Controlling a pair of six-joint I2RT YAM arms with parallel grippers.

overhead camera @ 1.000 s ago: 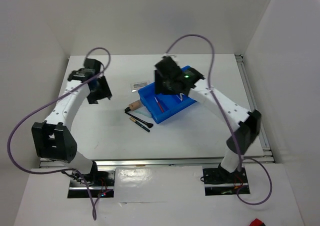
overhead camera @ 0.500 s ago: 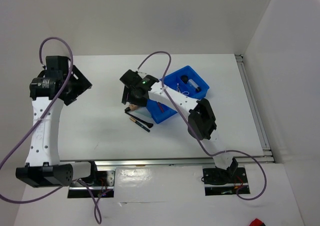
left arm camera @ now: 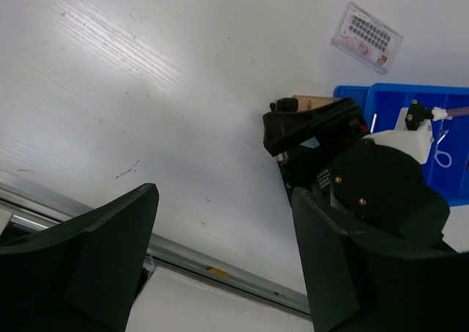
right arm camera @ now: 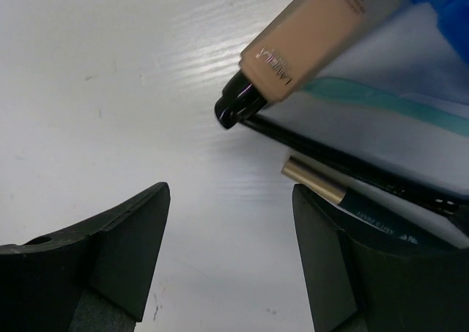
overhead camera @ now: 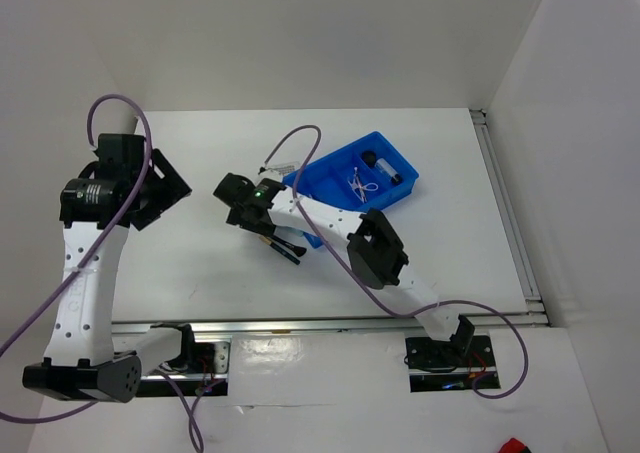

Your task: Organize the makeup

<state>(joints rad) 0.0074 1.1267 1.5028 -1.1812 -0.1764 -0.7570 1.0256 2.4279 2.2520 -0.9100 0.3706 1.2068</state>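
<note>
**Right arm is lining up on the loose makeup beside the tray**

The white table (overhead camera: pixel 200 273) is carrying everything, and the two arms are working it unevenly. The left arm is standing off at the left side. The left gripper (left arm camera: pixel 223 200) is hanging above bare surface with its fingers spread wide and nothing between them. The right arm is stretching across to the left of the blue tray (overhead camera: pixel 330 158). The right gripper (right arm camera: pixel 229 204) is hovering low over the table, also spread wide and empty.

The tray is already holding the thin clips (overhead camera: pixel 358 183) in one compartment, so the sorting looks partly done. Several pieces are lying outside it. The beige tube (right arm camera: pixel 322 31) is resting on the table just beside the tray's corner, with its dark cap pointing away from the tray. The black brush (right arm camera: pixel 352 163) and the pencil (right arm camera: pixel 315 183) are lying close under the tube. The white card (left arm camera: pixel 366 37) is sitting apart, farther back.

The step in hand appears to be gathering these leftovers, most likely the tube first. In the right wrist view the tube is sitting up and to the right of the gap, not inside it. The next move is calling for a shift toward the tube and a turn to straddle its width. A descent and a gentle close would follow. The brush is lying so near the cap that a careless close could be catching it too.
</note>
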